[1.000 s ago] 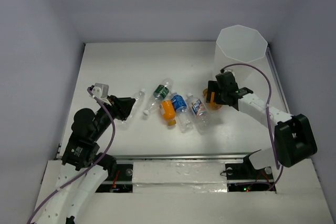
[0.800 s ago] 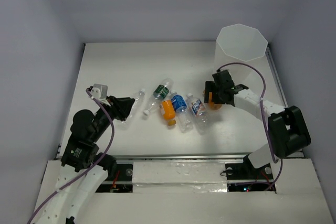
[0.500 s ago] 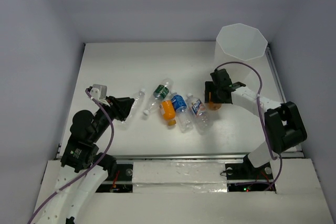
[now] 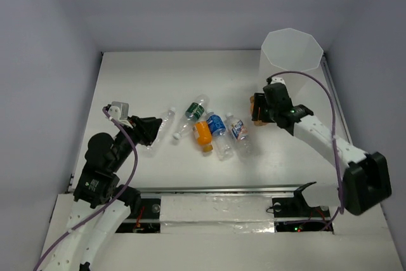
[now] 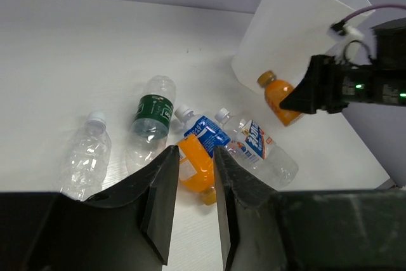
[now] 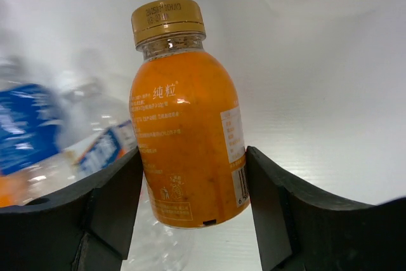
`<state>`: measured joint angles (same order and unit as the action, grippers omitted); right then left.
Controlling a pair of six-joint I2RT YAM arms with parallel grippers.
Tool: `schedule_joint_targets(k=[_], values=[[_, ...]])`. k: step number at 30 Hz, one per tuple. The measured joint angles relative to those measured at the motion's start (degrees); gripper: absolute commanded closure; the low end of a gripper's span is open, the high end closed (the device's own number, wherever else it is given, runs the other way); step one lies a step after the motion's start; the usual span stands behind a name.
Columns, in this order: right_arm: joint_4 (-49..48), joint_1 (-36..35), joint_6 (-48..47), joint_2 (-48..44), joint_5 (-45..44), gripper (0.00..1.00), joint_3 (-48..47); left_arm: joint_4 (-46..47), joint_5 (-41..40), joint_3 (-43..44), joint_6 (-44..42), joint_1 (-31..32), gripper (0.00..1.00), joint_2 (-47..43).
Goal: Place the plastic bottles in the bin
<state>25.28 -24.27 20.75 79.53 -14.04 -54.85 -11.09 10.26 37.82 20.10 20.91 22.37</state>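
Orange plastic bottle with gold cap (image 6: pixel 187 118), clamped in our right gripper (image 4: pixel 261 110), has lifted nearer the tall translucent white bin (image 4: pixel 288 68) at the far-right corner; we expect the drop next. Left gripper (image 5: pixel 195 157) slightly parted, empty.

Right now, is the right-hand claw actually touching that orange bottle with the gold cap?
Touching. The right wrist view shows the right gripper with its black fingers pressed against both sides of the orange bottle, with no gap.
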Motion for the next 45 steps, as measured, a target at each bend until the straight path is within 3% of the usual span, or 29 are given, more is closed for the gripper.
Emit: schedule_joint_targets(k=[6,14,19,23,31,32,36,38,45], values=[[1.62,-3.65,0.87,-15.61,-1.14,0.46,-2.49,0.00,-0.44,0.00,0.02,-0.04,0.66,1.38],[0.90,-4.33,0.74,-24.20,10.16,0.46,-13.22,-0.59,-3.26,0.04,0.04,-0.52,0.56,7.76],[-3.50,-3.34,-1.14,-20.48,2.67,0.47,-23.71,-1.86,-5.22,0.85,0.09,-0.52,0.46,15.34],[-7.87,2.01,-2.97,-15.30,-3.87,0.46,-28.33,-3.15,-6.10,2.91,0.07,-0.52,0.36,22.97],[-9.11,11.76,-4.72,-1.25,-7.50,0.42,-32.96,-6.62,-14.80,8.46,-2.08,-0.52,0.32,33.14],[-8.96,12.22,-4.87,0.11,-7.65,0.40,-32.98,-6.62,-16.09,8.81,-2.32,-0.52,0.32,34.12],[-8.85,12.63,-5.07,3.13,-8.09,0.11,-32.85,-7.15,-20.35,9.16,-3.10,-0.35,0.30,37.97],[-9.42,12.68,-4.83,2.82,-8.28,0.04,-32.04,-7.89,-22.36,9.16,-3.30,0.15,0.28,40.13],[-11.37,12.68,-3.52,-2.56,-7.13,0.05,-28.06,-9.27,-25.00,9.18,-4.13,1.92,0.26,45.27]])
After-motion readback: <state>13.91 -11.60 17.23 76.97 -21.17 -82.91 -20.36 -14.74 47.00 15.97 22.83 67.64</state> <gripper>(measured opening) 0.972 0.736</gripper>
